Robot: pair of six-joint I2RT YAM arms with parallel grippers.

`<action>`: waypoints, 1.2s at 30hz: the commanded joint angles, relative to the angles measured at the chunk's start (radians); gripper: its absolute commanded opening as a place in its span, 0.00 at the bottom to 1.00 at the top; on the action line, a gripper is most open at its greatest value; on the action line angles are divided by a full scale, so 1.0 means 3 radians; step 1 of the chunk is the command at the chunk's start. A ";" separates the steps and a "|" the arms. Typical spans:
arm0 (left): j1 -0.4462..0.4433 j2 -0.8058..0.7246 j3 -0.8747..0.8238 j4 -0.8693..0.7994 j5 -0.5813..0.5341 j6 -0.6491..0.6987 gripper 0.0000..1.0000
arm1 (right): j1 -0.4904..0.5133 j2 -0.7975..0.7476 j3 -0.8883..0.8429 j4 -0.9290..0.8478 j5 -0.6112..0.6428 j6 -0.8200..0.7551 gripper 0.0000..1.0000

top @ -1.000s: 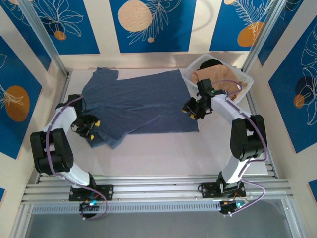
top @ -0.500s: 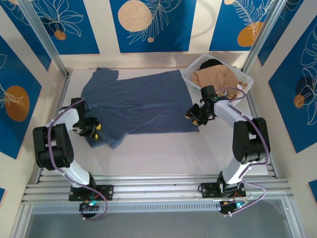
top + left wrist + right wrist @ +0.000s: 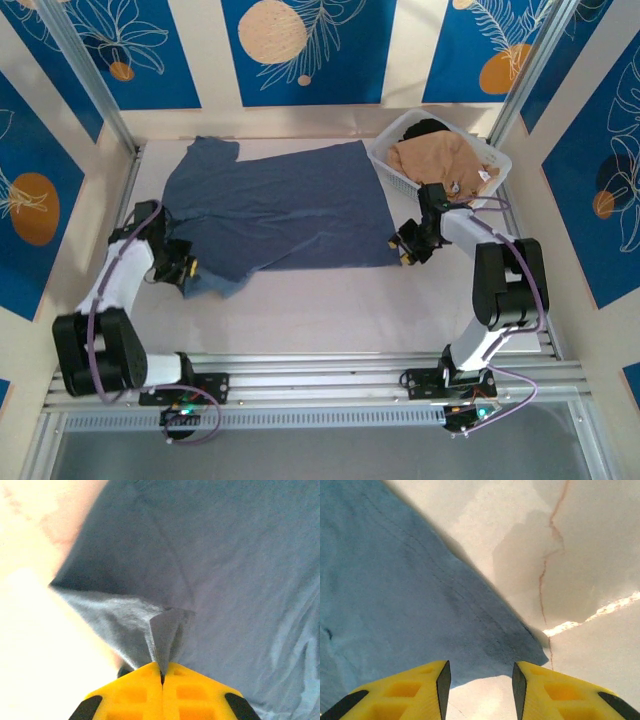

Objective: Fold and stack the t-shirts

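We can read no txt, label, brand or no. in any view. The blue wall panels (image 3: 300, 50) carry drawn leaves and circles only, no lettering.

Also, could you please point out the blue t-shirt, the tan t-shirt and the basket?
blue t-shirt (image 3: 280, 210): top view, middle of its body.
tan t-shirt (image 3: 440, 155): top view, its crumpled upper surface.
basket (image 3: 392, 172): top view, its left lattice wall.
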 commanded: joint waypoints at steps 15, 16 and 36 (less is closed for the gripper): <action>-0.0259 -0.1336 -0.0472 -0.1227 -0.0041 -0.0416 0.00 | 0.0023 0.0296 -0.0052 -0.0085 -0.0086 0.0547 0.40; -0.0278 -0.1388 -0.0485 -0.1265 -0.0030 -0.0447 0.00 | 0.0027 0.0310 -0.0037 -0.0081 -0.0080 0.0548 0.39; -0.0444 -0.2068 -0.0258 -0.2190 -0.0145 -0.0613 0.00 | 0.0130 -0.0621 -0.0431 -0.0729 0.0378 0.0055 0.02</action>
